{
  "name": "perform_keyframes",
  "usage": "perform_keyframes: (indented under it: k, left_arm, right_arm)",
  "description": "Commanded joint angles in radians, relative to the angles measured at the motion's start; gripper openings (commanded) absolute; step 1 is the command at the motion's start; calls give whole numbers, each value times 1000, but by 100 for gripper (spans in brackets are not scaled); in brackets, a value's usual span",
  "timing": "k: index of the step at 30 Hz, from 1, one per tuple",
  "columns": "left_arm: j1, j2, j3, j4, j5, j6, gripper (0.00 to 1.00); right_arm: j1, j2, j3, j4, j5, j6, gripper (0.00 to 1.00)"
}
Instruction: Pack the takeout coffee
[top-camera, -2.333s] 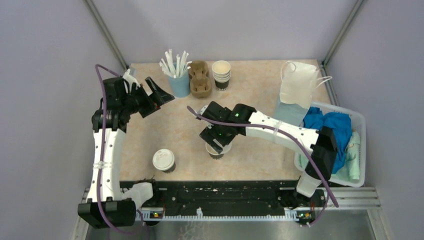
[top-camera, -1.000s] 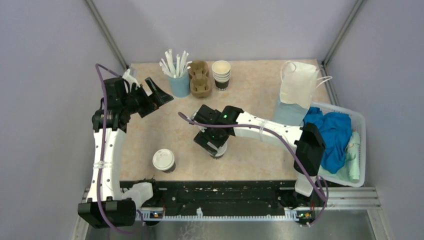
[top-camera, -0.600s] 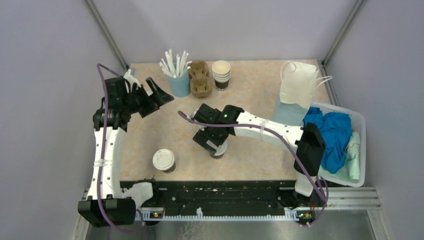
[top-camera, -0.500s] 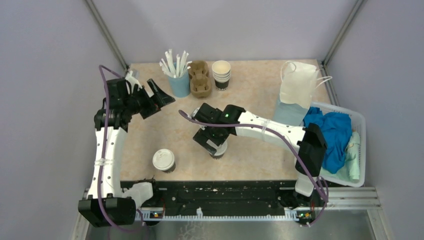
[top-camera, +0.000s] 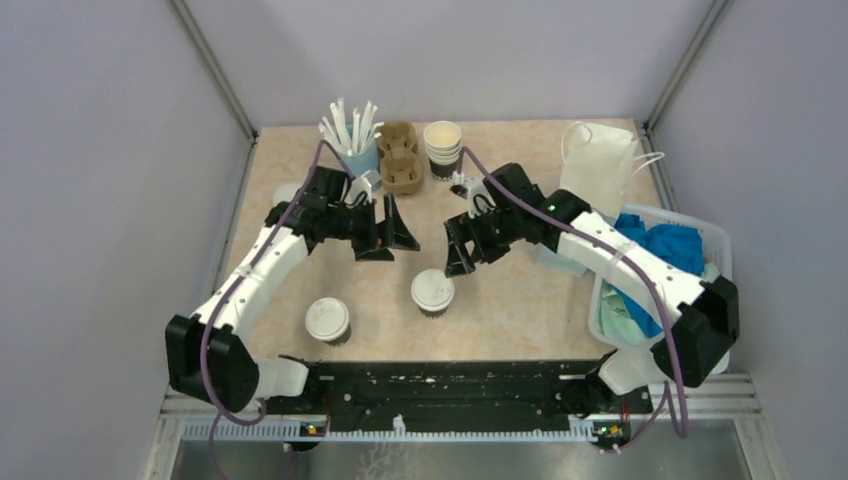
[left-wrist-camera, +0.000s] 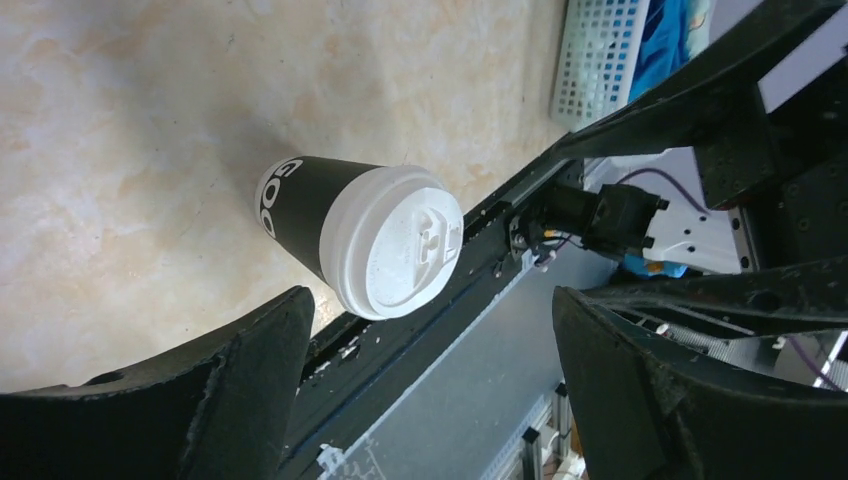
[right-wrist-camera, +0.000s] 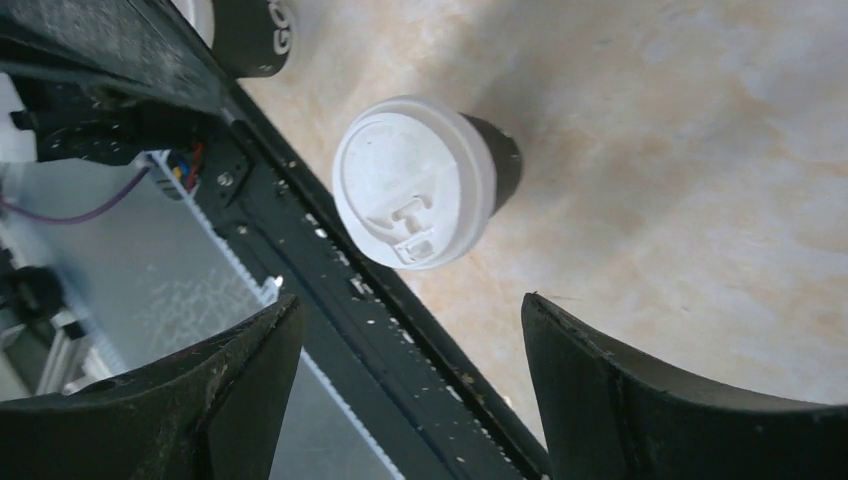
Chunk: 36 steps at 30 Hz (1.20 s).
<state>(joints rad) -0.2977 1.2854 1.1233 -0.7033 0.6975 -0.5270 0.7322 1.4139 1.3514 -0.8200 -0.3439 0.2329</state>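
Left wrist view: the left gripper (left-wrist-camera: 428, 305) has its fingers spread wide and empty, with a lidded coffee cup (left-wrist-camera: 390, 245) upright on the table (left-wrist-camera: 120, 120) beyond them. The right gripper (right-wrist-camera: 410, 300) gapes empty too, above what is probably that same cup. The other lidded cup (top-camera: 327, 321) stands apart on its left. If both arms go for one cup, they could collide or tip it, spilling coffee well short of the cardboard cup carrier (top-camera: 400, 160).
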Motion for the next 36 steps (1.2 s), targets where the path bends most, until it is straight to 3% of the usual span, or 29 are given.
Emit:
perform_keyframes:
  k: [1, 6, 17, 27, 36]
  left_arm:
    - [-68, 67, 19, 22, 40, 86, 97]
    - [-107, 119, -27, 21, 87, 130, 97]
    - [-131, 155, -102, 43, 107, 157, 79]
    - [-131, 194, -102, 61, 78, 142, 61]
    - [-131, 201, -140, 60, 24, 121, 39]
  right_arm:
    - [-28, 60, -70, 159, -293, 44, 78]
    - [-42, 112, -122, 235, -350, 53, 76]
    - [-56, 161, -186, 291, -329, 99, 65]
    - [-57, 181, -216, 303, -316, 111, 57]
    - [-57, 214, -196, 322, -296, 125, 52]
